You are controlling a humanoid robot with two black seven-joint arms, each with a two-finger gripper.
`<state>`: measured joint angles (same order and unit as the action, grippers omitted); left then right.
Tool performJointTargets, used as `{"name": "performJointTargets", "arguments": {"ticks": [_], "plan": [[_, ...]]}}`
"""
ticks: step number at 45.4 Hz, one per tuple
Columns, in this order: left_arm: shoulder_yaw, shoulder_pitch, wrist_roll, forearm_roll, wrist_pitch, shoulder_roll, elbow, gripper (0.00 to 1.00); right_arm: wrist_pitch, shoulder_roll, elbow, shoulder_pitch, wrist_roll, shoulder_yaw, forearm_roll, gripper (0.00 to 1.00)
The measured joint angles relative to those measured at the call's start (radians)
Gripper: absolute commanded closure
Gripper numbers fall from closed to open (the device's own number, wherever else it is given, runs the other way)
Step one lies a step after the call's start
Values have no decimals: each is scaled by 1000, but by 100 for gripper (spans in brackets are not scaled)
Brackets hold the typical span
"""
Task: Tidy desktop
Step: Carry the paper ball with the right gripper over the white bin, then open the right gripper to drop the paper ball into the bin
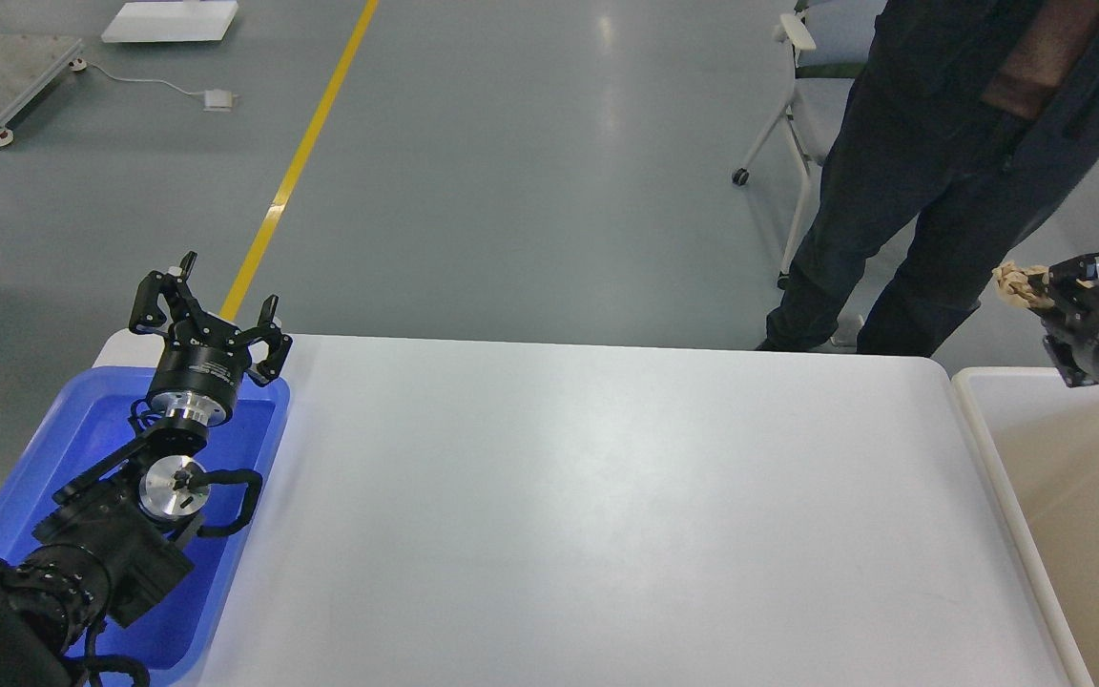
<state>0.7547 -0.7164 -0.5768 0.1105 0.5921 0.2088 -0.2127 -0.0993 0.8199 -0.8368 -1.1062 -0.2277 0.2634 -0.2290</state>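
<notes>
The white desktop [588, 515] fills the middle of the head view and its surface is bare. My right gripper [1036, 283] is shut on a crumpled beige paper ball [1017, 281] and holds it high, beyond the desktop's right edge and over the far end of the beige bin [974, 401]. My left gripper [209, 301] is open and empty, raised above the far end of the blue tray [254, 477].
A person in dark clothes [931, 162] stands just behind the desktop's far right corner, close to my right gripper. A wheeled chair [798, 95] stands behind them. A yellow floor line [301, 162] runs away at the left.
</notes>
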Motion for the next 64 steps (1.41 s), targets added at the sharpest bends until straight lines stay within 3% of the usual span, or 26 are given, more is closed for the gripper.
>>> {"name": "performJointTargets", "arguments": {"ticks": [20, 31, 44, 64], "plan": [[0, 0, 0, 0, 0, 0, 0, 0, -27, -117, 413, 185, 170, -166, -203, 100], [0, 0, 0, 0, -1, 0, 1, 0, -71, -165, 529, 262, 239, -276, -222, 100], [0, 0, 0, 0, -1, 0, 1, 0, -104, -240, 609, 323, 273, -365, -228, 100], [0, 0, -1, 0, -1, 0, 1, 0, -115, -291, 647, 382, 282, -432, -228, 100]]}}
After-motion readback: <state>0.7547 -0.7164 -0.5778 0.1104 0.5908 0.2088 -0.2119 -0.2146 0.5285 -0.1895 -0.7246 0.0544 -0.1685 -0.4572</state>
